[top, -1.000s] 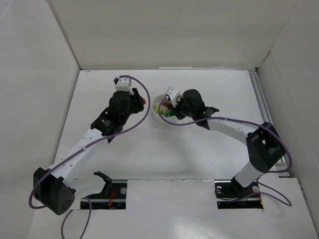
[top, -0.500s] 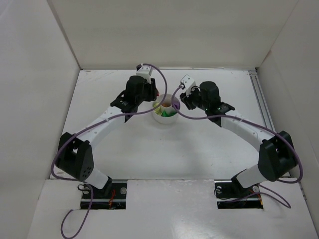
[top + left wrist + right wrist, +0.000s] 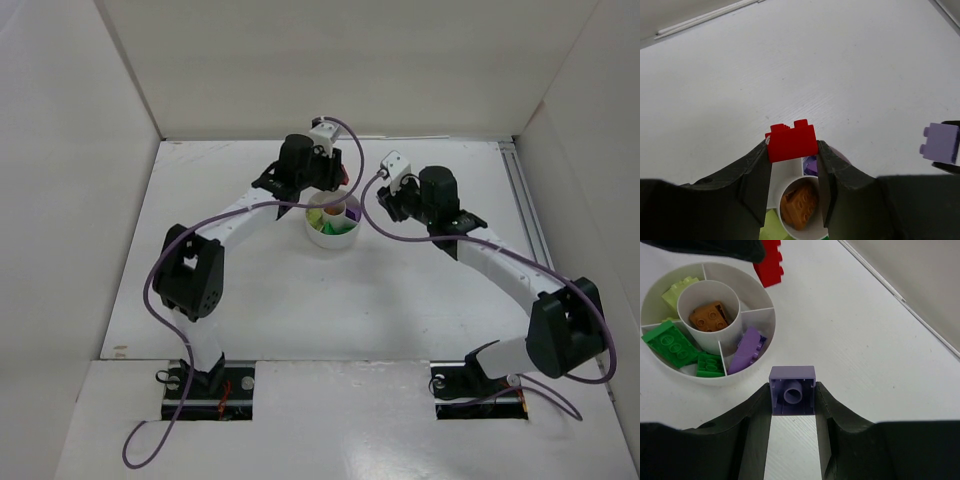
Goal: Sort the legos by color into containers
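Delivering two bricks at once looks to be the step in hand. From the top camera, the left arm (image 3: 250,205) and right arm (image 3: 490,255) both reach to the dish (image 3: 330,241), the left from its far-left side and the right from its right side. Their fingertips are too small here to read.

On the left wrist camera, the left gripper (image 3: 792,150) is clenched on a red brick (image 3: 791,142), studs up. It hangs above the dish near the far rim, with the centre well (image 3: 790,181) and its orange-brown brick (image 3: 799,204) directly below the fingers. At the right edge of this view a light purple brick (image 3: 940,142) hangs in the air.

On the right wrist camera, the right gripper (image 3: 792,390) grasps that light purple brick by its sides, hollow underside facing the lens. It sits just outside the dish's near-right rim, apart from it. Inside the dish, a lime brick (image 3: 677,290) lies in one wedge, two dark green bricks (image 3: 670,342) in the next, and a lodged purple brick (image 3: 747,350) in the wedge nearest the gripper. One bare wedge (image 3: 735,275) shows at the far side, and the red brick hovers at its outer edge.

As I judge it, the red brick needs centring over the bare wedge before release. The purple one needs a short carry inward over the dish's purple wedge, with the two arms kept from colliding
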Robot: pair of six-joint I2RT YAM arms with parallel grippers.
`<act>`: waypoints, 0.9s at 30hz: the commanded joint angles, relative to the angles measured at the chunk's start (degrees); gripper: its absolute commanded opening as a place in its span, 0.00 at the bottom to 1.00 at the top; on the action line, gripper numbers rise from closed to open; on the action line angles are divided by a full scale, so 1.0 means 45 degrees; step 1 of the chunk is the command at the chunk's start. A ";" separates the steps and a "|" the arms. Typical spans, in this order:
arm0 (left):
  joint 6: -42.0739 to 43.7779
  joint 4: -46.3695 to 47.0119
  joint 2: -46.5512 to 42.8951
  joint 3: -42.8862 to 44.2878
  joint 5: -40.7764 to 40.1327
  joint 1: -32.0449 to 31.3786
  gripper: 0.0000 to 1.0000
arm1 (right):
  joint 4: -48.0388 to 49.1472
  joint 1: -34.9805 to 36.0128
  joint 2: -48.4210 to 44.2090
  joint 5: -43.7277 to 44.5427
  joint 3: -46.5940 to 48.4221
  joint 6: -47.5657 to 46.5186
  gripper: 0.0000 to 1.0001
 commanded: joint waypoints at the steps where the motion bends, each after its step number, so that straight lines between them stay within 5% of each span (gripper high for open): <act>1: 0.0358 -0.0238 0.0487 0.1211 0.0764 -0.0057 0.00 | 0.0542 -0.0265 -0.0508 -0.0228 -0.0135 0.0177 0.30; 16: -0.0227 0.0327 -0.0138 -0.0074 -0.1834 -0.0057 0.00 | 0.0542 -0.0696 -0.0391 -0.0834 -0.0253 0.0059 0.30; 27: 0.0064 -0.0514 0.0644 0.0063 -0.1990 -0.0174 0.00 | 0.0542 -0.0930 -0.0156 -0.0697 -0.0370 0.0059 0.31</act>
